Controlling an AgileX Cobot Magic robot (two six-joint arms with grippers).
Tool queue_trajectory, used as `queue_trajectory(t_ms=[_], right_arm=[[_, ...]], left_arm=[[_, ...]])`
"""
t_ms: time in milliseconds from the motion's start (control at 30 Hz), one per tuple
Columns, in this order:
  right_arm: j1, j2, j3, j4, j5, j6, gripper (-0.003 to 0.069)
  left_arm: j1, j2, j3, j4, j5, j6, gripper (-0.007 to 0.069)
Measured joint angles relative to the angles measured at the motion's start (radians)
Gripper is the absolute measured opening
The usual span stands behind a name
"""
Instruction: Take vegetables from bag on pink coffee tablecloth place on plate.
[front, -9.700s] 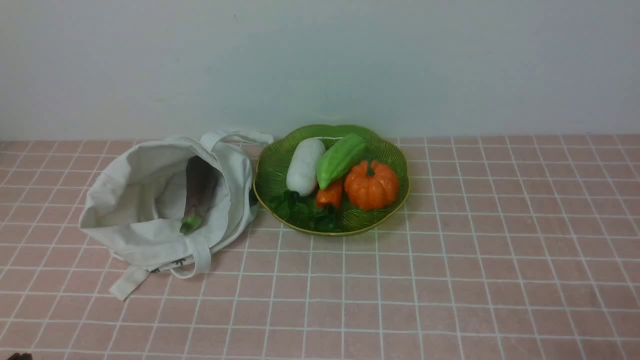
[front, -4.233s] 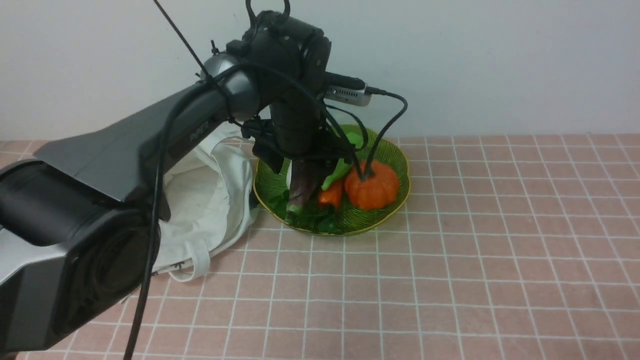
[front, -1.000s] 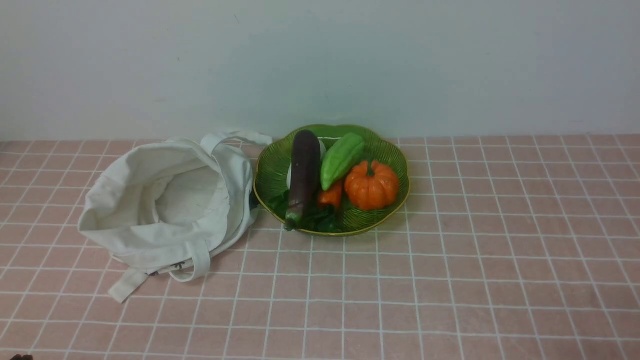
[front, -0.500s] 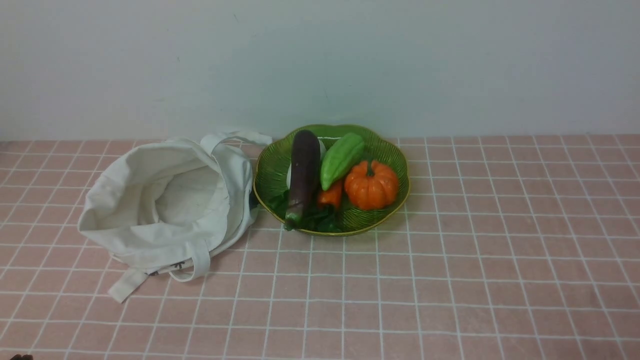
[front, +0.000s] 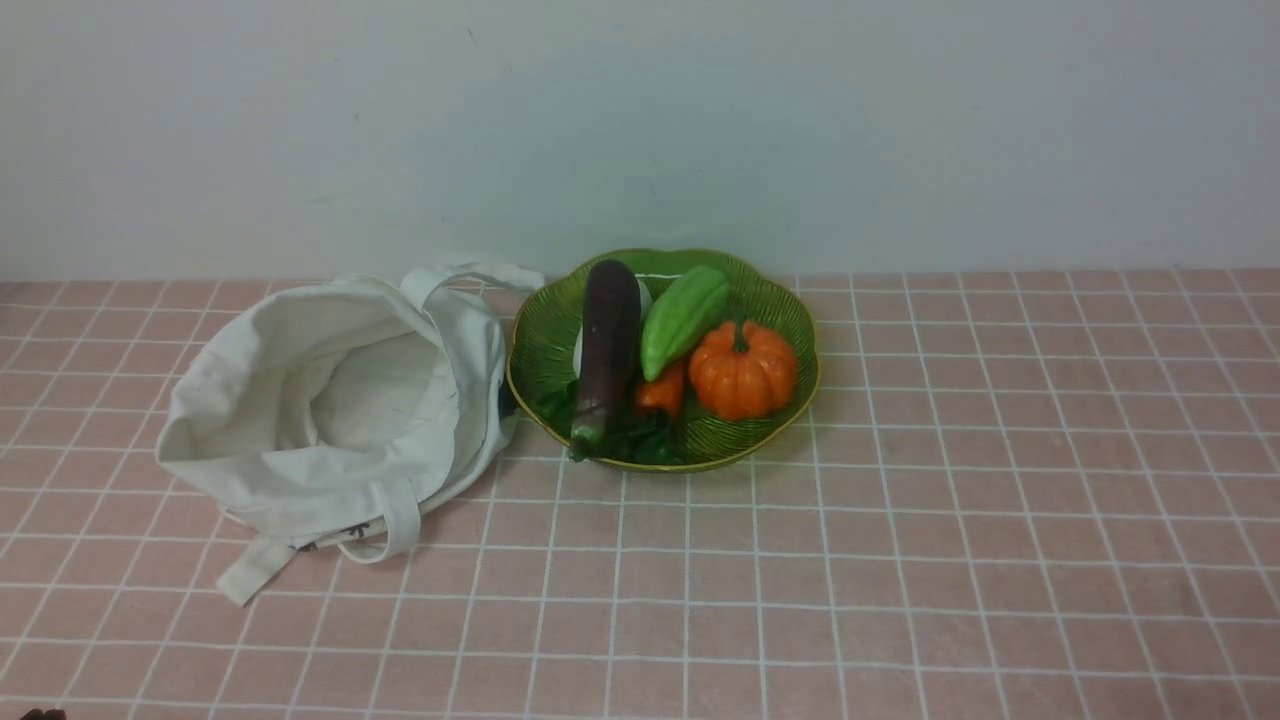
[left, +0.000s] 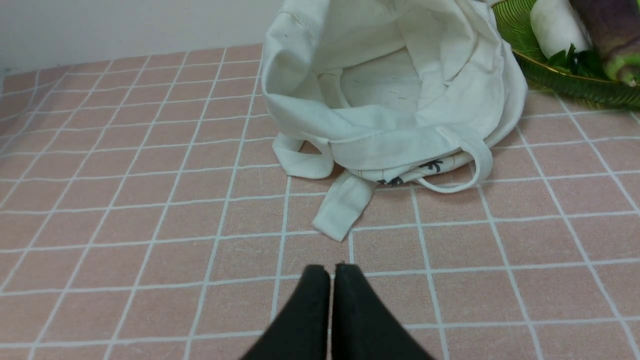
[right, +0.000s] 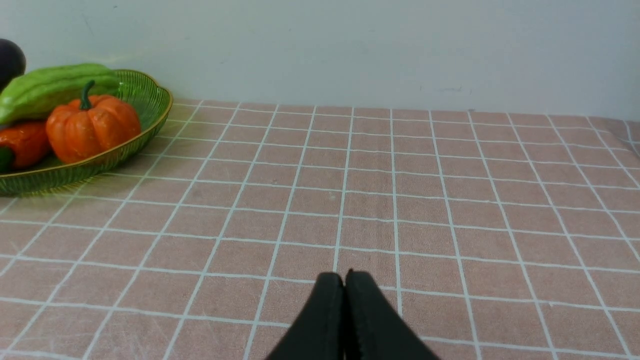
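— So where do we stand with the eggplant (front: 605, 350)?

— We see it lying on the plate (front: 790, 300), across the white radish (left: 555, 25), its green stem end reaching the near rim. It sits beside the green gourd (front: 682, 318), with the pumpkin (front: 742, 370) and a red pepper (front: 660, 390) close by.

— And the bag (front: 330, 420)?

— It slumps open just beside the plate on the tablecloth (front: 1000, 550), and we find nothing inside it. We judge the transfer done.

— What of our arms?

— Neither shows in the front view. The left gripper (left: 332, 272) has its jaws pressed together on nothing, hovering over the surface near the bag's strap. The right gripper (right: 345, 280) has its jaws together too, well apart from the plate.

— How do we finish well?

— We suggest keeping both arms low and clear, away from the strap, since the stem overhangs the rim and a nudge might roll the eggplant off.
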Motion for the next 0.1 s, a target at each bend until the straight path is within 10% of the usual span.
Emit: queue_trajectory(t_ms=[100], right_arm=[[0.000, 0.000, 0.000, 0.000, 0.000, 0.000, -0.0015]], left_arm=[[0.000, 0.000, 0.000, 0.000, 0.000, 0.000, -0.0005]])
